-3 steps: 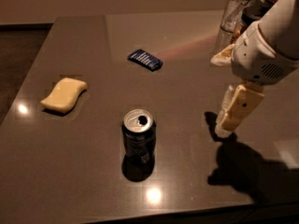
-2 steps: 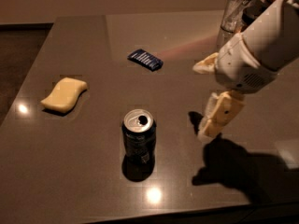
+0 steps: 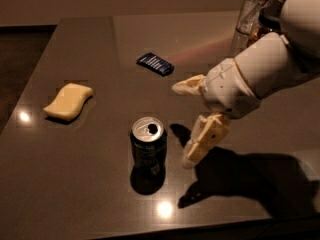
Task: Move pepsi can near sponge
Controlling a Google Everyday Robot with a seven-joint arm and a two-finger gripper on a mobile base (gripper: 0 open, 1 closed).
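Open gripper is hovering just right of the pepsi can on a dark glossy table.
The white arm is reaching in from the right, its cream fingers spread wide, clear of the can. The sponge is lying well apart to the left; a flat blue packet is lying farther back, off the line between them, and a clear glass is standing far right. The navy can is standing upright, silver top showing.

The hand hangs low over the dark worktop, just right of the upright pepsi can, its two pale fingers spread wide and clear of it. The sponge lies well off to the left. A blue packet sits farther back, and a glass stands far right.
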